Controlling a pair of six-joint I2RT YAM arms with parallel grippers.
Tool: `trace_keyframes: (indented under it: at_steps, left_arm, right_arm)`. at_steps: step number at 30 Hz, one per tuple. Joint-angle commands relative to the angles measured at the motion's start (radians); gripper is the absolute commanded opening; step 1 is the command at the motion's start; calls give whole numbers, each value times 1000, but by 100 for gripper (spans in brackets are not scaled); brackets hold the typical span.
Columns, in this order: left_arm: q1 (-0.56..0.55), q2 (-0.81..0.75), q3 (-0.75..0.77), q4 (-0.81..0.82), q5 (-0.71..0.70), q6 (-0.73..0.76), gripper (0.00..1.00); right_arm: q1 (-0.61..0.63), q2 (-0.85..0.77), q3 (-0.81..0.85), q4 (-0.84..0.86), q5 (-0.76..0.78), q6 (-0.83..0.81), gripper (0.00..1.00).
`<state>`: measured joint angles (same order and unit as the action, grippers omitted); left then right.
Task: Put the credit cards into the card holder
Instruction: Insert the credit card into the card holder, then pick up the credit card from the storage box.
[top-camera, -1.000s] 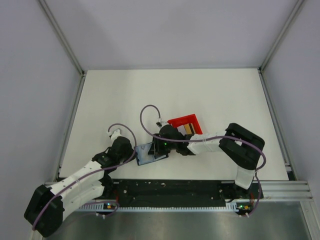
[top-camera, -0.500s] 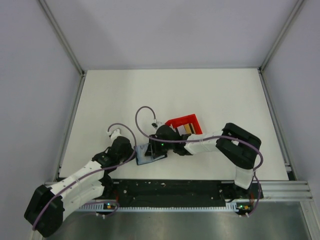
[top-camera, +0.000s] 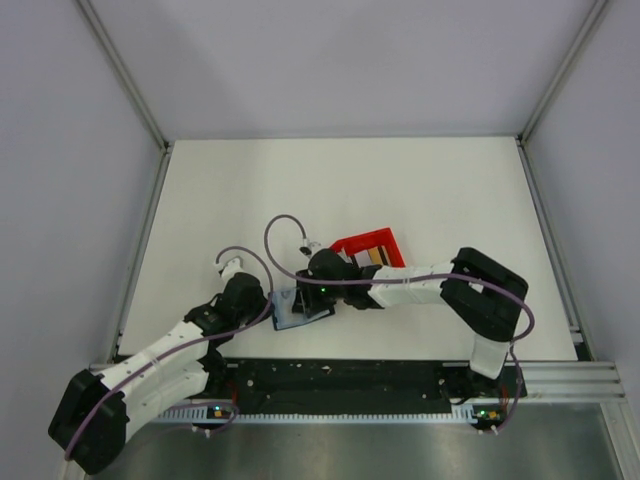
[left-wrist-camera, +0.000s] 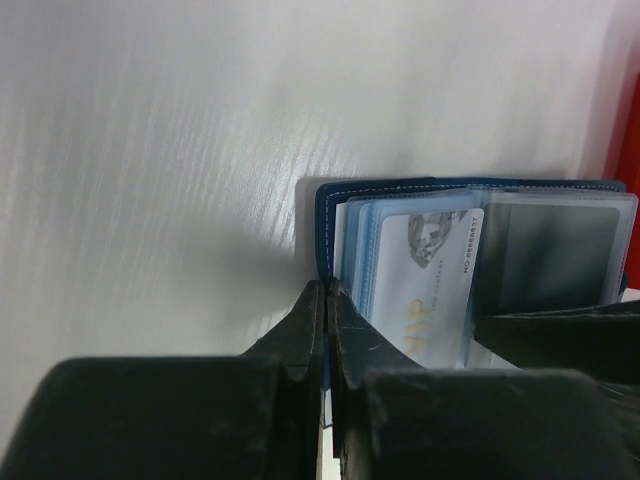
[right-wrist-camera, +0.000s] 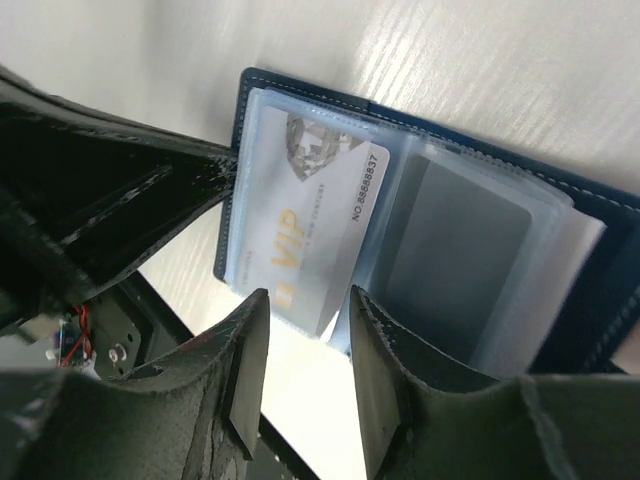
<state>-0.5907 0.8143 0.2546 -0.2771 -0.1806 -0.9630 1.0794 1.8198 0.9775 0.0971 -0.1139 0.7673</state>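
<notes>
On the white table (top-camera: 350, 180), close to its near edge and between the two arms: the card holder (top-camera: 292, 312), lying open, clear blue pockets facing up inside a navy cover.

At the holder's left side, the left gripper (left-wrist-camera: 327, 300). Clamped shut on the navy cover partway along its left edge, both fingers pressed flat together with only the cover's edge between them.

Reaching in from the right, the right gripper (right-wrist-camera: 308, 345). Hangs just over the holder's near edge, jaws partway apart, neither wide nor closed. Between the fingertips, the near corner of a white card (right-wrist-camera: 300, 235) printed VIP in gold with a number along one side. Card tilted, most of it lying in the left-hand stack of pockets, its near end poking out past the pocket mouth toward the fingers. Cannot tell whether either finger touches it; no firm grip on it showing. Right-hand pocket beside it clear over grey.

Just far and right of the holder, partly behind the right wrist in the overhead view: the red bin (top-camera: 368, 243), a red wall closing its right side. Inside it, the remaining cards (top-camera: 375, 258), tan and white, stacked together against the bin's inner wall, well clear of both grippers.
</notes>
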Motion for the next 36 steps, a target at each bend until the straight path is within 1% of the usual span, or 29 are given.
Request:
trace_keyframes:
  at_steps: [1,6,10,13,17,19,22,23,26,30,36]
  left_arm:
    - [-3,-7,29,4,-5,4,0]
    - [-4,-21,37,-11,-14,14,0]
    - [-3,-29,34,-13,-10,17,0]
    - [-3,-29,35,-11,-10,18,0]
    - [-3,-29,35,-13,-10,21,0]
    - [-3,-30,37,-16,-10,21,0]
    - [-3,-32,35,-17,-11,20,0]
    - [-3,-32,37,-19,-11,20,0]
    - [-4,-30,35,-13,-7,20,0]
    - [-3,-24,37,-7,-8,24,0]
    - [-4,-24,35,-4,-5,23,0]
  right_arm:
    - [-35,-167,30,-43,52,-97,40]
    - [-113,-313,12,-120,106,-174,46]
    - [-202,-364,-2,-171,149,-220,47]
    - [-265,-346,-8,-177,88,-229,47]
    - [-288,-303,1,-186,48,-235,47]
    - [-289,-287,6,-214,77,-224,47]
    - [-291,-300,-17,-203,109,-226,47]
    - [-289,-309,-29,-197,143,-221,47]
    - [-291,-313,-10,-221,184,-246,47]
    - [-297,-304,7,-229,183,-267,48]
    - [-326,-235,41,-237,163,-269,48]
